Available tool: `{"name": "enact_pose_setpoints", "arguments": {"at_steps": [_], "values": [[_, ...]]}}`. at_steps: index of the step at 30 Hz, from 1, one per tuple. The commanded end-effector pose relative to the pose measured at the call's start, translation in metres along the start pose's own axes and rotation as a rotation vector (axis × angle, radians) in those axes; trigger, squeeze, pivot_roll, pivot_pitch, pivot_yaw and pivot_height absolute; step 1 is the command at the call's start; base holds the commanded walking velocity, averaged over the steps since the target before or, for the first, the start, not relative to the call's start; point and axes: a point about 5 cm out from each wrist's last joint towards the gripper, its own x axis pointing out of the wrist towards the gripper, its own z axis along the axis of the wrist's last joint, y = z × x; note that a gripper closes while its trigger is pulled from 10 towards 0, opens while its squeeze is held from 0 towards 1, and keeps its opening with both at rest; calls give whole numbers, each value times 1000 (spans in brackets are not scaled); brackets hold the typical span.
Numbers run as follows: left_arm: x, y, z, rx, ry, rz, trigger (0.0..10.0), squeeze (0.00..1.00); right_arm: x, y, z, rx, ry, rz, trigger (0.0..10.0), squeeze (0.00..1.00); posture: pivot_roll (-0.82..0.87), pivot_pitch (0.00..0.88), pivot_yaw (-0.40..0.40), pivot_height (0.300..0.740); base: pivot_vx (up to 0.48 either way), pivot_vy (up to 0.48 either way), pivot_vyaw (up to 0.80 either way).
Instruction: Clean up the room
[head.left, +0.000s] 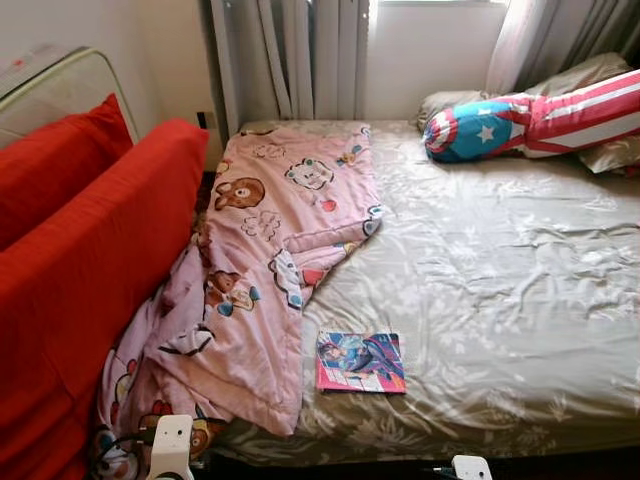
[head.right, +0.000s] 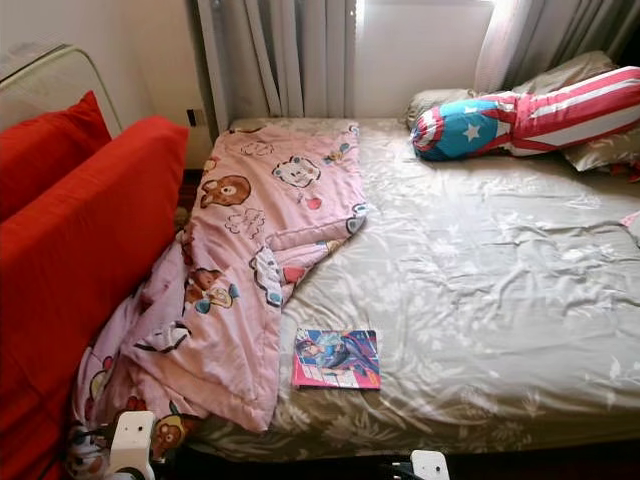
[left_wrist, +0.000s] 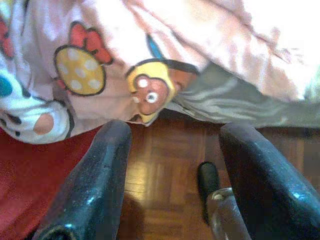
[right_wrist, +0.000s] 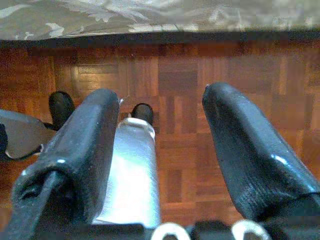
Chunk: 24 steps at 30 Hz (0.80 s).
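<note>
A pink cartoon blanket (head.left: 270, 250) lies crumpled along the bed's left side, and its corner hangs over the front edge toward the floor. A colourful comic book (head.left: 361, 361) lies flat on the grey-green sheet (head.left: 500, 290) near the front edge. A star-and-stripe bolster (head.left: 530, 120) rests at the headboard end on the far right. Both arms hang low in front of the bed. My left gripper (left_wrist: 175, 135) is open above the parquet, just below the hanging blanket corner (left_wrist: 150, 95). My right gripper (right_wrist: 162, 97) is open over bare floor beside the bed edge (right_wrist: 160, 15).
A red sofa (head.left: 90, 270) with a red cushion (head.left: 60, 160) stands close along the bed's left side. Grey curtains (head.left: 290, 60) hang behind the bed. Plain pillows (head.left: 600, 150) lie under the bolster. Wooden parquet (right_wrist: 190, 145) runs along the bed's front.
</note>
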Motion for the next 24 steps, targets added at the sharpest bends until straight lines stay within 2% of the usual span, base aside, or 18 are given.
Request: {"name": "enact_pose_setpoints", "arguments": {"at_steps": [1, 10, 15, 22, 24], "values": [[-2, 5, -5, -11, 18, 14, 10000, 0, 2, 6, 8, -4, -27, 10, 10000, 0, 40, 0, -21, 740, 285, 0, 500], [-1, 4, -4, -17, 12, 14, 10000, 0, 2, 10, 9, -11, -27, 18, 10000, 0, 40, 0, -24, 740, 281, 0, 0], [0, 2, 1, -20, -11, 8, 10000, 0, 3, 14, 10, -30, -29, 29, 10000, 0, 38, 0, -25, 740, 0, 0, 738], [5, -3, 25, -68, -109, -42, 10000, 0, 3, 16, 12, -24, -47, 44, 10000, 0, 27, 0, -24, 740, 0, 0, 776], [6, -6, 30, -70, -127, -55, 10000, 0, 3, 16, 14, -5, -57, 45, 10000, 0, 27, 0, -24, 740, 0, 0, 0]]}}
